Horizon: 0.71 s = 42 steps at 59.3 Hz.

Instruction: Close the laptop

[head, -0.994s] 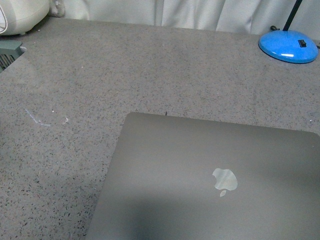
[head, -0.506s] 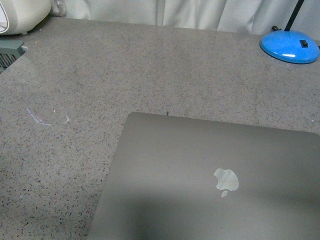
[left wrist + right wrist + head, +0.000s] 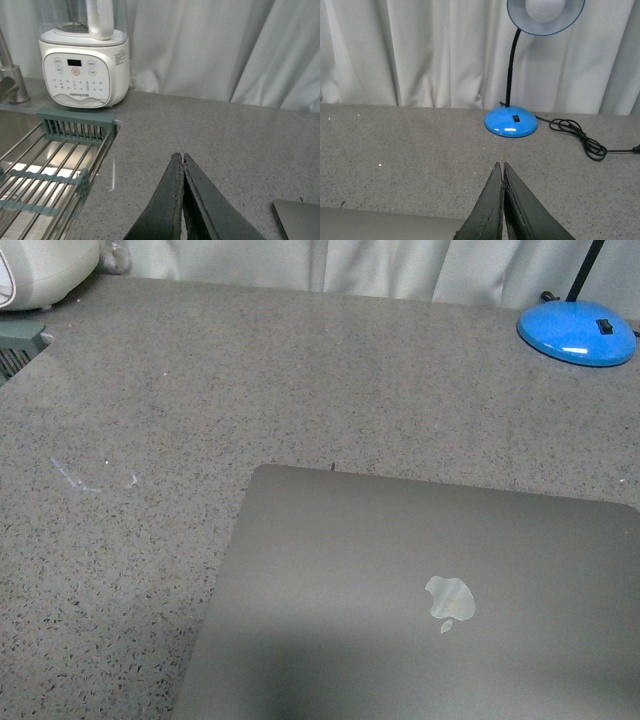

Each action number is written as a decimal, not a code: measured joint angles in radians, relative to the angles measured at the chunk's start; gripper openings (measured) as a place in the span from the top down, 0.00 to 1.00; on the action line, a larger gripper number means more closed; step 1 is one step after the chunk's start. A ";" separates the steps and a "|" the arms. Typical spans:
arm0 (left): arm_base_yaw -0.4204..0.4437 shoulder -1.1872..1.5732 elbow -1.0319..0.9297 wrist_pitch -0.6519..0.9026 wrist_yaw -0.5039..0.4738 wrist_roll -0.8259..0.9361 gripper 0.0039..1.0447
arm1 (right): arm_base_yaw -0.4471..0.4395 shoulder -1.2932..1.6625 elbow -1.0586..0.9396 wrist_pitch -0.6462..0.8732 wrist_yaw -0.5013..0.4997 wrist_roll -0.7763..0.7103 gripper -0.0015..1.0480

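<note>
The space-grey laptop lies shut and flat on the speckled grey counter, lid up with its shiny apple logo showing, at the front right of the front view. A corner of it shows in the left wrist view, and its edge in the right wrist view. Neither gripper shows in the front view. My left gripper is shut and empty above bare counter, to the left of the laptop. My right gripper is shut and empty, over the laptop's far edge.
A blue desk lamp with a black cord stands at the back right; its base shows in the front view. A white appliance stands at the back left beside a sink with a green-edged wire rack. White curtains hang behind.
</note>
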 joint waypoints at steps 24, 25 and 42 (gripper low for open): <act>0.001 -0.222 0.000 -0.236 0.000 0.003 0.96 | -0.174 -0.138 0.000 -0.137 -0.166 0.000 0.99; 0.001 -0.229 0.000 -0.238 0.000 0.003 0.96 | -0.174 -0.140 0.000 -0.139 -0.166 0.000 0.99; 0.001 -0.237 0.000 -0.243 0.000 0.004 0.96 | -0.175 -0.315 0.000 -0.319 -0.166 0.000 0.99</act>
